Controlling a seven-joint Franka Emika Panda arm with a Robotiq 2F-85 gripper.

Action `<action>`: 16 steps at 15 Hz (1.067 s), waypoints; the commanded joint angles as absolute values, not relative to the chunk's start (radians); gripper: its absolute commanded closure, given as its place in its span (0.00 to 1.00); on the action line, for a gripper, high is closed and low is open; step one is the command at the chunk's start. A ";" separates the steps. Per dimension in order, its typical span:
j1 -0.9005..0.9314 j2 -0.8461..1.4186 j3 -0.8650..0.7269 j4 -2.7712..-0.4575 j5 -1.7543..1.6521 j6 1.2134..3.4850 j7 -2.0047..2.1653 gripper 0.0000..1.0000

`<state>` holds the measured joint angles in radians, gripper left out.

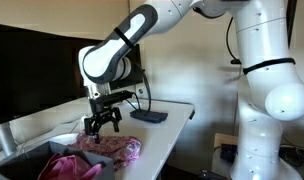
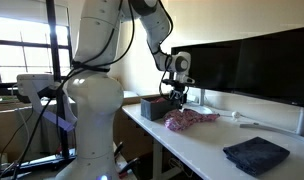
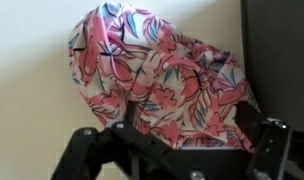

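The crumpled pink floral fabric cloth (image 3: 157, 70) lies just beneath the black claw (image 1: 102, 124), whose jaws stand spread and empty

Bright room; window glare; wrist view blurred

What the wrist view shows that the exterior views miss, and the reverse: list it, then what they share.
Only the wrist view: the floral cloth up close, its print pink with white and blue leaf shapes and dark lines, bunched into a heap.
Only an exterior view: the white arm, dark monitors, a black box and a dark folded cloth on the table.
Both: the open end effector right above the floral cloth; whether they touch cannot be told.
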<state>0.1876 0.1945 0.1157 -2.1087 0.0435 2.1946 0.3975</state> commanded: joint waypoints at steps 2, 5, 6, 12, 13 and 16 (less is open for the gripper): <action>0.183 0.177 0.110 -2.136 0.040 2.205 0.400 0.00; 0.182 0.160 0.104 -2.167 0.039 2.229 0.407 0.00; 0.181 0.160 0.103 -2.172 0.044 2.236 0.402 0.00; 0.176 0.185 0.104 -2.203 0.063 2.316 0.380 0.00; 0.175 0.191 0.103 -2.206 0.063 2.324 0.377 0.00; 0.172 0.226 0.098 -2.195 0.067 2.329 0.376 0.00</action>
